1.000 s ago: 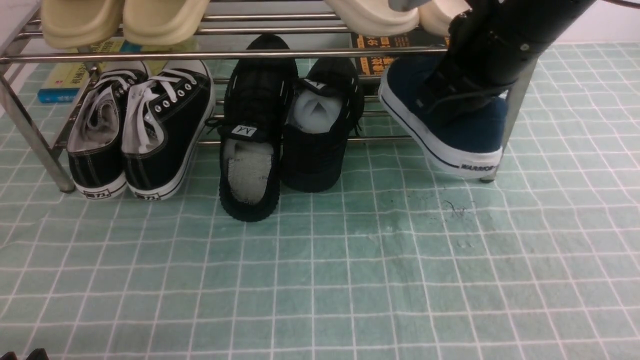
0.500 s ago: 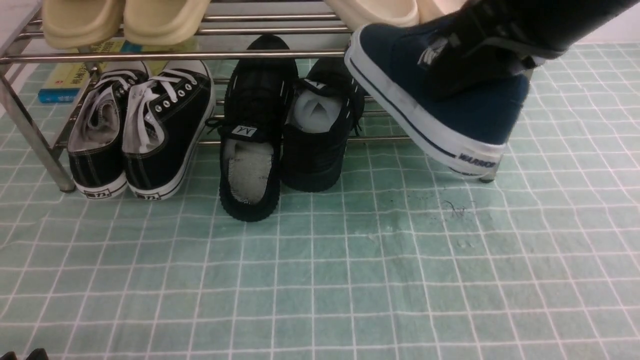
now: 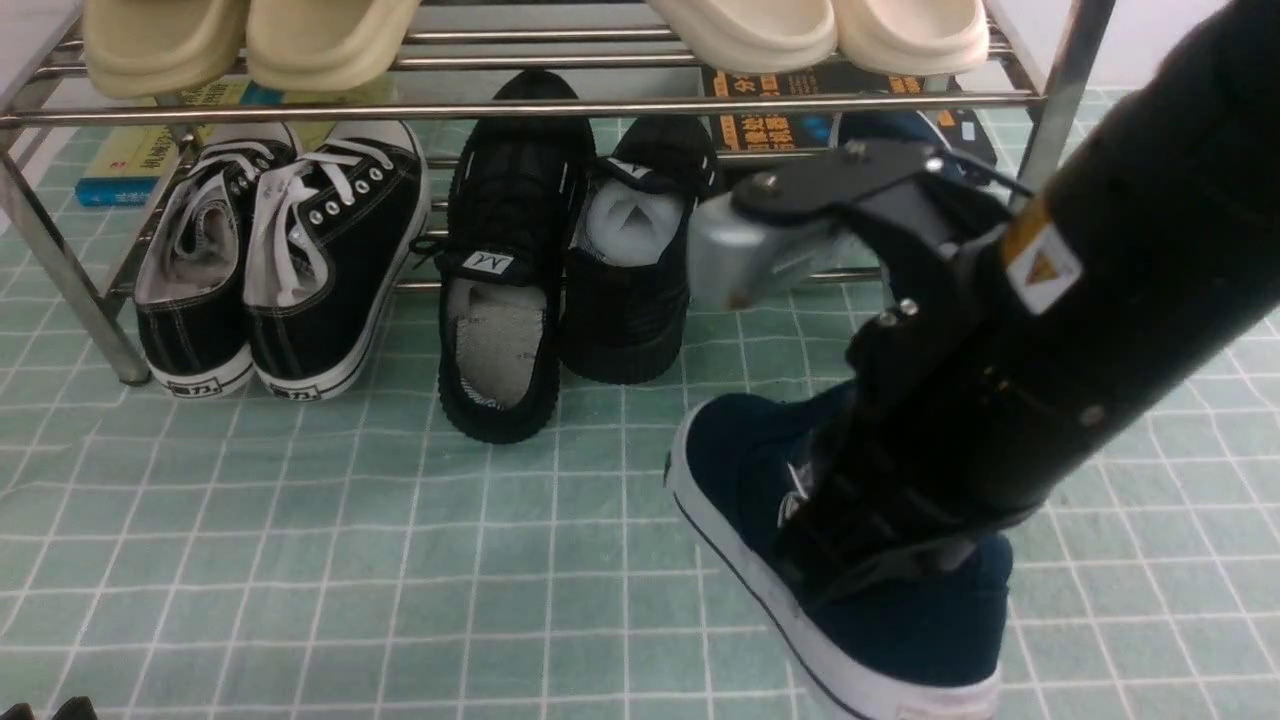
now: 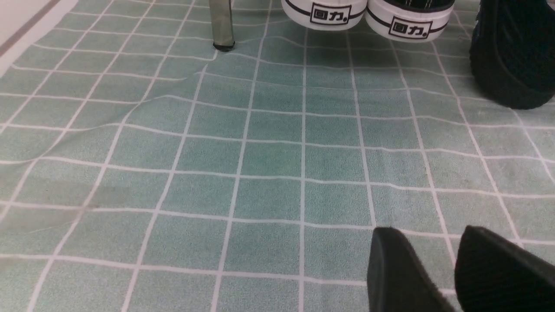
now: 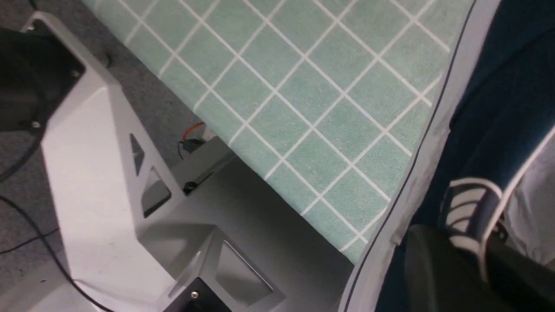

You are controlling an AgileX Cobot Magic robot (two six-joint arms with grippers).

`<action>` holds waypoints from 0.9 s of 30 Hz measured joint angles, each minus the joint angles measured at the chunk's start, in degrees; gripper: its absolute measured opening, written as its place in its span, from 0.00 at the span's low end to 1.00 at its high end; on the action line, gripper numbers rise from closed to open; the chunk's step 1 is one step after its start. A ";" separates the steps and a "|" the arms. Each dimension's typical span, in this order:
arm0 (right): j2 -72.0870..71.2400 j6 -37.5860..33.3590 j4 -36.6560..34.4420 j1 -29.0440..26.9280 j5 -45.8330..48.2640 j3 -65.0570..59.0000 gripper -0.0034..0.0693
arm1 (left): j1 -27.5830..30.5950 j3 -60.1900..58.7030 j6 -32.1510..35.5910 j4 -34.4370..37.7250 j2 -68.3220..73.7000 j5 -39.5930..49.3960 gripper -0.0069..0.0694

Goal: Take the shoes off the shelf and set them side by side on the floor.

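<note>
Navy shoe [image 3: 735, 470] held over green, white-gridded floor [image 3: 400, 560].

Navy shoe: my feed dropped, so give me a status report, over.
Left gripper open above floor. Right gripper shut on navy shoe, off shelf, held in the air above floor. Black sneakers to its left, apart.

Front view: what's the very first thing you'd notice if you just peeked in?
The big black right arm at the lower right, its fingers pinching a navy shoe by the collar, up above the green checked floor. Behind it, black sneakers lean on the shiny shelf, with cream slippers on top.
</note>
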State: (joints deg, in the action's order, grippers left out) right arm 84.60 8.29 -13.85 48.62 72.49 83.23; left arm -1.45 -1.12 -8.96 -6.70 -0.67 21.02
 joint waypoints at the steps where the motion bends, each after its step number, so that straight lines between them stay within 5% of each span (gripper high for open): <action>1: 0.74 1.05 1.23 0.46 0.00 0.00 0.11 | 0.00 0.00 0.00 0.00 0.00 0.00 0.41; 27: 14.40 11.79 11.99 1.17 -15.30 0.00 0.11 | 0.00 0.00 0.00 0.00 0.00 0.00 0.41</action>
State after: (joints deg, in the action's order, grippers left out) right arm 99.00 20.08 -1.87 49.78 57.19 83.23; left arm -1.45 -1.12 -8.96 -6.70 -0.67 21.02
